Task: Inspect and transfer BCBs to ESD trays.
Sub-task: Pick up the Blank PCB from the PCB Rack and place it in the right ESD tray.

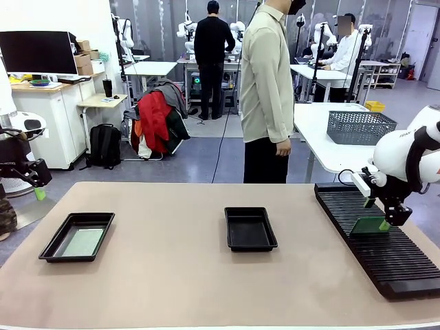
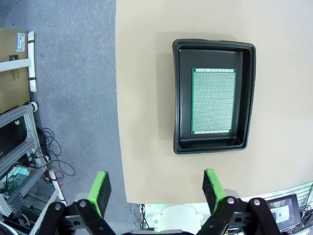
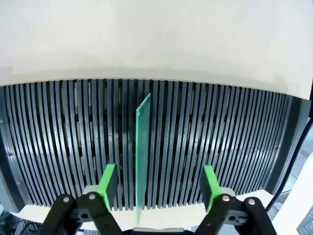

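**right gripper** (image 3: 159,185). Jaws parted, closed on nothing. Green pads (image 3: 108,182) on either side of the upright BCB (image 3: 142,147), a gap showing on both sides.

**upright BCB.** Thin green board, on edge in a slot of the slotted rack (image 3: 220,127). Between the right jaws, nearer the pad at the wrist picture's left than the one at its right, touching neither. Runs straight away from the fingertips along the slot.

**slotted rack.** Long, black, ribbed. Under and ahead of the right jaws, ribs parallel to the board.

**left gripper** (image 2: 156,188). Jaws spread wide, gripping nothing. Poised above the edge of the table (image 2: 146,98), one pad over floor, the other over tabletop.

**ESD tray** (image 2: 214,45). Black, shallow, flared rim. Ahead of the left jaws and well apart, offset toward the pad at the wrist picture's right.

**flat BCB** (image 2: 213,100). Pale green, lying flat on that tray's floor, black margin all round.

**second ESD tray** (image 1: 227,230). Mid-table, between the two grippers and well apart from both jaws; floor bare.

**person** (image 1: 265,89). Standing at the table's far side, arm hanging, well beyond both pairs of jaws.
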`<state>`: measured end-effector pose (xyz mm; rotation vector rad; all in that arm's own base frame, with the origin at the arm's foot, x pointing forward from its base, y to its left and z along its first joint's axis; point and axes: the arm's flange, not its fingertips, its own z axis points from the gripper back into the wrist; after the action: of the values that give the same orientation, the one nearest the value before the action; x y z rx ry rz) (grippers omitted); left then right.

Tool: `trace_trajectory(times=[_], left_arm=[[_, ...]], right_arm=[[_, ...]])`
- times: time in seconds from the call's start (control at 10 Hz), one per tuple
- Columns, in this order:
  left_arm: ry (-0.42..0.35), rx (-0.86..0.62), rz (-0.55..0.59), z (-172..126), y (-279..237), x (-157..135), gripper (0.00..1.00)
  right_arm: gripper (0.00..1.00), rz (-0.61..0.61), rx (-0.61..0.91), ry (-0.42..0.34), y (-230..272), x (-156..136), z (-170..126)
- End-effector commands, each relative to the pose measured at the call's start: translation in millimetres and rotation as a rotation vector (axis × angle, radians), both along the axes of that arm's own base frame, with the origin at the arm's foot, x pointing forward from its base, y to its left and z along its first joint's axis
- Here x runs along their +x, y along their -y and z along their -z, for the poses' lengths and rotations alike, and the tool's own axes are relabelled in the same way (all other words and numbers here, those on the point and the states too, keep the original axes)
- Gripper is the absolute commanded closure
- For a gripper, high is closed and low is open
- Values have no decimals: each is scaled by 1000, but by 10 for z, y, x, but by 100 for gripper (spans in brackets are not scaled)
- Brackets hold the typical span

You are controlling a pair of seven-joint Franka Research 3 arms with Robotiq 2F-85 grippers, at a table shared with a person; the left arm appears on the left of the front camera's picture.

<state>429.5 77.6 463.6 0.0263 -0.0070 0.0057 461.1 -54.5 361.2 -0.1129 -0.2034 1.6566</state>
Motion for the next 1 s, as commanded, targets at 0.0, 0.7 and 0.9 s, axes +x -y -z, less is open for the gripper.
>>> trace_trajectory(times=[0.0, 0.7, 0.9], left_arm=[[1, 0, 6, 20, -9, -8, 0], [1, 0, 6, 20, -9, -8, 0], [1, 0, 6, 20, -9, -8, 0]], right_arm=[[22, -4, 29, 17, 50, -26, 67], [70, -8, 37, -26, 75, -31, 53], [83, -13, 44, -35, 70, -41, 71]])
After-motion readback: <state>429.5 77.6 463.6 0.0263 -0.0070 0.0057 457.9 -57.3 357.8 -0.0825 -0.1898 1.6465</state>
